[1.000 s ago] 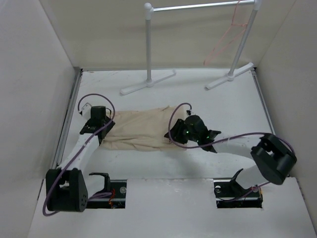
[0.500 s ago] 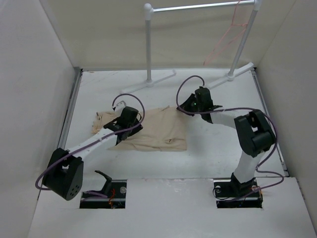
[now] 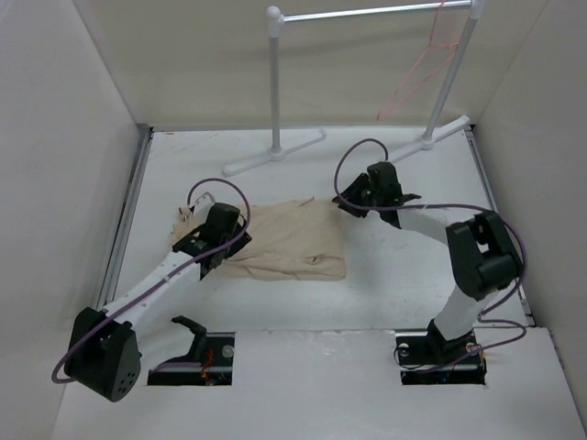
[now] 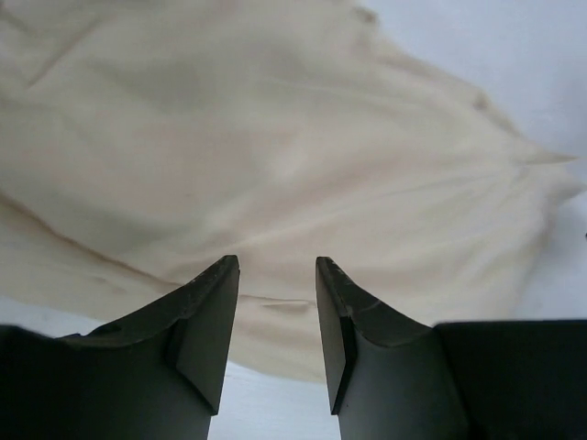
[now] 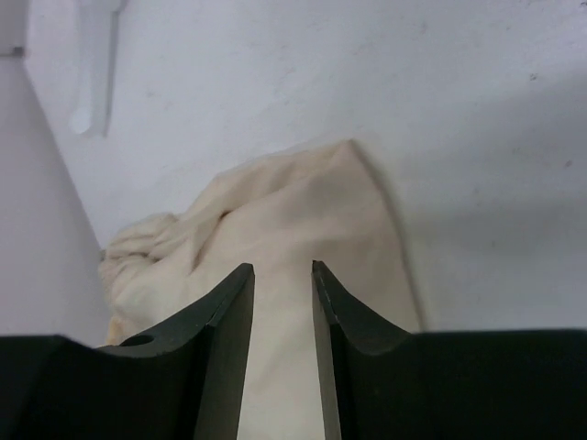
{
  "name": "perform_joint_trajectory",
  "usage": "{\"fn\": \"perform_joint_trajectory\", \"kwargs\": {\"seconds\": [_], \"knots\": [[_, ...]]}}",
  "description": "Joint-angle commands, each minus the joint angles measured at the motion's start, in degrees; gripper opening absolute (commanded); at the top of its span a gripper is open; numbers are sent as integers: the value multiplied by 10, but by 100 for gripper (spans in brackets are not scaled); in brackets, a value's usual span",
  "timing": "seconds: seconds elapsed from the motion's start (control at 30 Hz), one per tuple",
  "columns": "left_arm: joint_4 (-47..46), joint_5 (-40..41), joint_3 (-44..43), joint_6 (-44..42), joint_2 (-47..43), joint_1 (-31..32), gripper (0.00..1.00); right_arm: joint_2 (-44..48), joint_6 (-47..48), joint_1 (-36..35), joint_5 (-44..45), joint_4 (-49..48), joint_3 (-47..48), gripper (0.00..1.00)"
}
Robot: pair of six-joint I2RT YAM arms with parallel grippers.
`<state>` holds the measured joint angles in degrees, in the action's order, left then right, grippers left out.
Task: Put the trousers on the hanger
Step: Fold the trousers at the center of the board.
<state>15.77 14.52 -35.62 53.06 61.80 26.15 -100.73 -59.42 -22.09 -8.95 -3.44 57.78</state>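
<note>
The beige trousers (image 3: 289, 240) lie folded flat on the white table, with a bunched end at the left (image 3: 186, 220). My left gripper (image 3: 225, 246) is open and empty, low over their left part; its wrist view shows the cloth (image 4: 275, 156) between and beyond the fingers (image 4: 206, 312). My right gripper (image 3: 347, 203) is open and empty at the trousers' far right corner, pointing left along the cloth (image 5: 275, 220). The thin pink-orange hanger (image 3: 417, 78) hangs from the white rail at the back right, far from both grippers.
The white rail stand (image 3: 273, 82) has two feet on the table at the back (image 3: 275, 151) (image 3: 426, 139). White walls close in the left (image 3: 64, 183), right and back sides. Purple cables loop over both wrists.
The right arm swung from the trousers' near right side to their far right corner. The trousers stayed in about the same place. The left gripper moved right, then back left a little.
</note>
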Motion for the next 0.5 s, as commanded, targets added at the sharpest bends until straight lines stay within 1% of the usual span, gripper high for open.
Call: {"fn": "perform_joint_trajectory", "kwargs": {"seconds": [0.0,0.07,0.13,0.27,0.37,0.47], "knots": [[5,3,-76,2,16,24,37,106,28,-9,8,12,-35,38],[-17,3,-101,-1,52,37,37,145,29,-34,6,14,-79,36],[-46,-2,-114,-1,94,43,37,172,26,-67,2,12,-122,30],[-95,-12,-125,-8,155,32,37,189,1,-126,16,-2,-198,25],[-118,-16,-107,-16,177,-6,37,186,-34,-137,29,-44,-254,23],[-138,-22,-75,-30,186,-52,37,180,-50,-136,35,-68,-289,22]]}}
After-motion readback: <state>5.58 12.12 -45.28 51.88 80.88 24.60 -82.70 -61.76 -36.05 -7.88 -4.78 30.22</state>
